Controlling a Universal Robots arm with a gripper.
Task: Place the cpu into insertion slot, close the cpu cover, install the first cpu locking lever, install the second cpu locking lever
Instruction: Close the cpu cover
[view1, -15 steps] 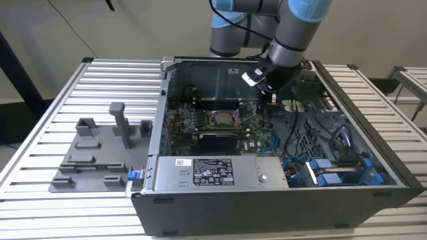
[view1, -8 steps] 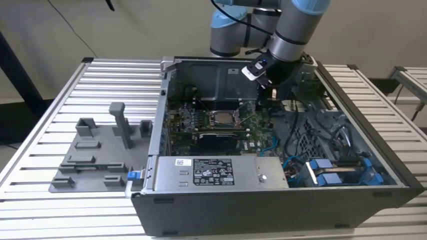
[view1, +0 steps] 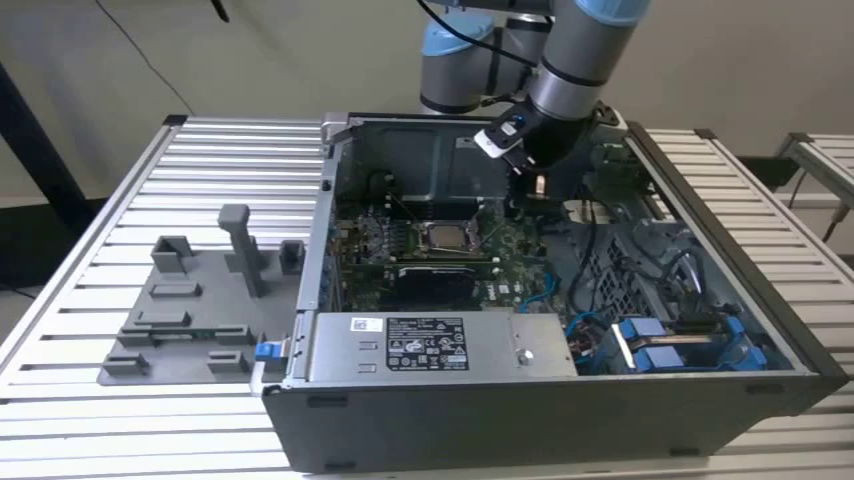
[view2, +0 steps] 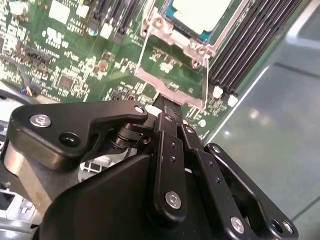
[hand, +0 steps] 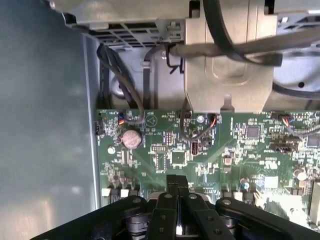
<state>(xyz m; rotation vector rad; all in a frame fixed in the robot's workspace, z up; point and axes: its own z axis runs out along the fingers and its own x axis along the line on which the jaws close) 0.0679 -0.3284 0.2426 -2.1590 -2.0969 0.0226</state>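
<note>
Jaws pressed together, just beside cpu cover, cpu beyond

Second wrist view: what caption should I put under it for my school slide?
Gripper beside the open cpu cover, with the cpu already seated on the green motherboard.

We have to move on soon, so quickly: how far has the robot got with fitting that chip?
Done: the cpu lies in the slot. In hand: the cover stands open beside the slot, and the shut claw is at its free edge. Whether it grips the cover, I cannot tell. Left: closing the cover, then both levers.
</note>
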